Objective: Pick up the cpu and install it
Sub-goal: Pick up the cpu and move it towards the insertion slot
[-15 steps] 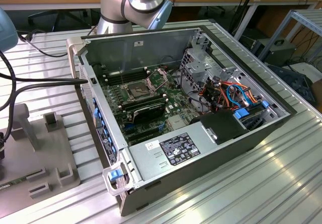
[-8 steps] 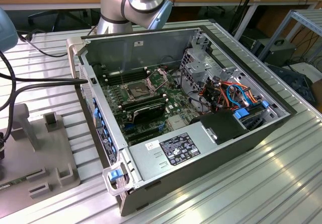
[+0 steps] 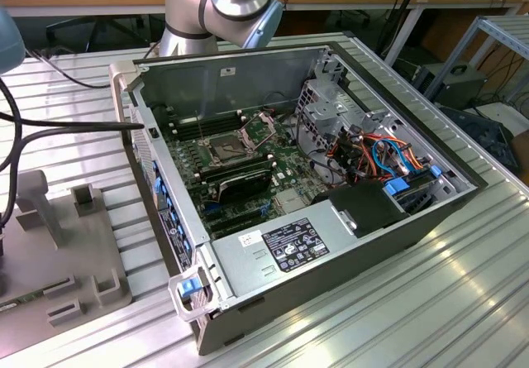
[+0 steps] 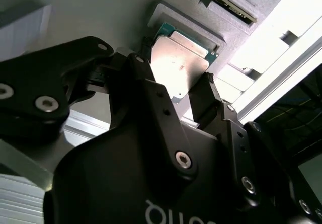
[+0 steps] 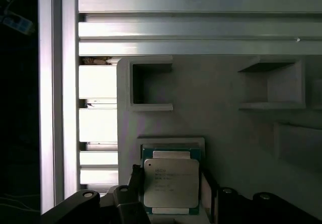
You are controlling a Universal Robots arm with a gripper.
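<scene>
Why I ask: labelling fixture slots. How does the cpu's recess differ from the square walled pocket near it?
The shallow low-rimmed recess holds the flat square silver-topped cpu; the square raised-wall pocket is empty. The recess rim is low; the pocket's walls stand taller, shadowing its inside. Both are part of the same pale grey plastic fixture.

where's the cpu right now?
In both wrist views the cpu sits in a square recess of the grey holder block, right by the gripper.

One cpu (image 5: 171,186), one pincer (image 4: 176,75), one grey tray (image 5: 226,128), one open computer case (image 3: 231,83).
</scene>
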